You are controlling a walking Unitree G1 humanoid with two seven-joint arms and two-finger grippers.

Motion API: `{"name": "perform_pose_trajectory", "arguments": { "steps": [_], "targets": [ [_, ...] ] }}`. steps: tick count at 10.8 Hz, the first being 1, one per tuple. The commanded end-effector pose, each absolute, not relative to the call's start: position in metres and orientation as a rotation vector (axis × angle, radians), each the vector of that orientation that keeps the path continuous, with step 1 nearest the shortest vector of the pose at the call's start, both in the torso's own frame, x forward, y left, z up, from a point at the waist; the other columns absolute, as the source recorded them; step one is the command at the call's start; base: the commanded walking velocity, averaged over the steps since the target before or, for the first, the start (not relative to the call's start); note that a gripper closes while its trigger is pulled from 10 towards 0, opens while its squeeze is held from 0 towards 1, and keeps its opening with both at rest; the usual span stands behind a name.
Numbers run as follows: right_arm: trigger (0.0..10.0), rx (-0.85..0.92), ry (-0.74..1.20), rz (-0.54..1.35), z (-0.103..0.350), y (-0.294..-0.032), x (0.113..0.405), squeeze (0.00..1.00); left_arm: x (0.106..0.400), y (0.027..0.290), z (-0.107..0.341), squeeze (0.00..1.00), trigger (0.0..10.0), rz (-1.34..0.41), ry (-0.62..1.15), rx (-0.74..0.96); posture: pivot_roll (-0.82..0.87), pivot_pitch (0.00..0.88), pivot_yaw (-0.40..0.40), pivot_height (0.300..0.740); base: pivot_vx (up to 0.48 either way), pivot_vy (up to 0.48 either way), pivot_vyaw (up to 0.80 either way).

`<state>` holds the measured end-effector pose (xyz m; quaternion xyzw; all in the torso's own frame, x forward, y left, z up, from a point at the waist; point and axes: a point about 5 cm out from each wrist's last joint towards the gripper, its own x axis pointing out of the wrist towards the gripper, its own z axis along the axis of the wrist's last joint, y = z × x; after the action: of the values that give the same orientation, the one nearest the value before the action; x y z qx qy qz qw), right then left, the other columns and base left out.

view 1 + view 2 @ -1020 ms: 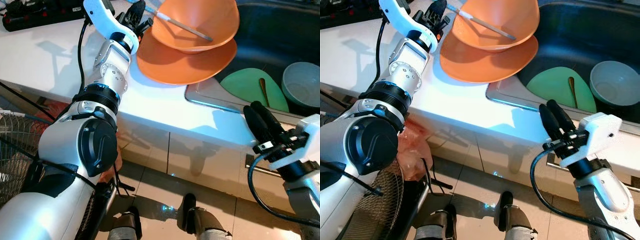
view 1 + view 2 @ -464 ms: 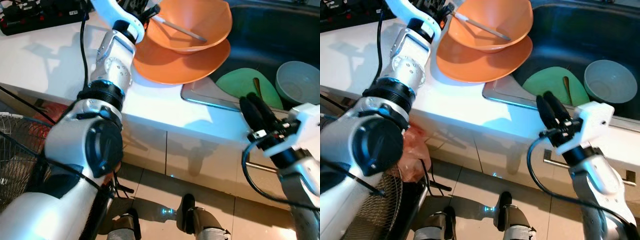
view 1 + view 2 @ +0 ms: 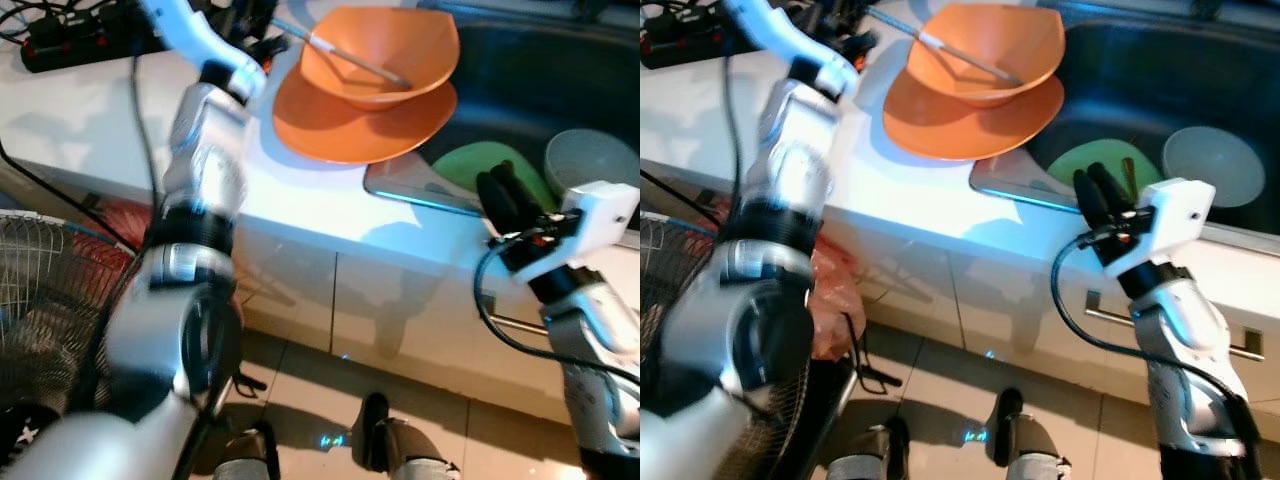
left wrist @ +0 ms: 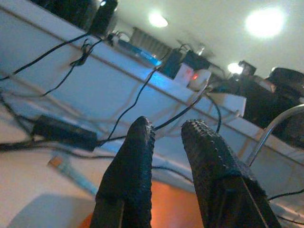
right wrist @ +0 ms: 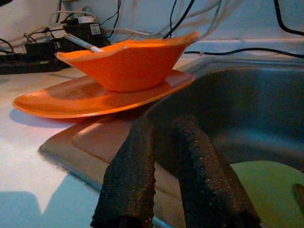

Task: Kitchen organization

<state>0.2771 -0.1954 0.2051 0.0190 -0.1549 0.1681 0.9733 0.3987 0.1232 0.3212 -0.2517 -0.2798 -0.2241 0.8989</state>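
Observation:
An orange bowl (image 3: 385, 50) with a thin utensil (image 3: 352, 62) lying in it stands on an orange plate (image 3: 350, 125) on the white counter (image 3: 90, 110), beside the dark sink (image 3: 540, 70). My left gripper (image 4: 167, 126) reaches over the counter just left of the bowl's rim, fingers a little apart and holding nothing. My right gripper (image 3: 497, 183) hovers at the sink's front edge, fingers together and empty, pointing toward the bowl and plate (image 5: 95, 97). In the sink lie a green plate (image 3: 470, 165) and a grey bowl (image 3: 592, 160).
A black power strip (image 3: 75, 40) and cables run along the counter's back. A wire fan guard (image 3: 45, 290) stands on the floor at my left. Below the counter are cabinet fronts with a handle (image 3: 1200, 335), and my feet on the tiled floor.
My left arm has risen, its gripper staying beside the bowl's left rim. My right gripper has moved closer to the sink edge. The view has shifted slightly.

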Motion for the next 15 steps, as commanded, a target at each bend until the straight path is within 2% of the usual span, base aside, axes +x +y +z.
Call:
{"name": "perform_pose_trajectory", "arguments": {
  "steps": [1, 4, 6, 9, 12, 15],
  "targets": [
    [10.0, 0.055, -0.206, 0.333, 0.182, -0.195, 0.279, 0.00, 0.396, 0.121, 0.324, 1.00, 10.0, -0.472, -0.586, -0.501, -0.06, 0.203, 0.047, 0.740, 0.000, 0.000, 0.00],
    [10.0, 0.050, -0.242, 0.320, 0.187, -0.196, 0.290, 0.00, 0.387, 0.126, 0.319, 1.00, 10.0, -0.414, -0.592, -0.500, -0.05, 0.185, 0.038, 0.740, 0.000, 0.000, 0.00],
    [10.0, 0.064, -0.279, 0.289, 0.192, -0.198, 0.298, 0.00, 0.376, 0.128, 0.302, 1.00, 10.0, -0.341, -0.577, -0.248, -0.04, 0.176, 0.037, 0.740, 0.000, 0.000, 0.00],
    [10.0, 0.066, -0.313, 0.267, 0.198, -0.197, 0.306, 0.00, 0.366, 0.146, 0.296, 1.00, 10.0, -0.214, -0.579, -0.107, -0.02, 0.159, 0.041, 0.740, 0.000, 0.000, 0.00],
    [10.0, 0.046, -0.359, 0.217, 0.209, -0.205, 0.312, 0.00, 0.357, 0.145, 0.276, 1.00, 10.0, -0.171, -0.546, 0.027, -0.03, 0.132, 0.041, 0.740, 0.000, 0.000, 0.00],
    [10.0, 0.048, -0.361, 0.215, 0.206, -0.204, 0.314, 0.00, 0.349, 0.138, 0.250, 1.00, 10.0, -0.142, -0.493, 0.022, -0.03, 0.118, 0.042, 0.740, 0.000, 0.000, 0.00]
  ]
}}
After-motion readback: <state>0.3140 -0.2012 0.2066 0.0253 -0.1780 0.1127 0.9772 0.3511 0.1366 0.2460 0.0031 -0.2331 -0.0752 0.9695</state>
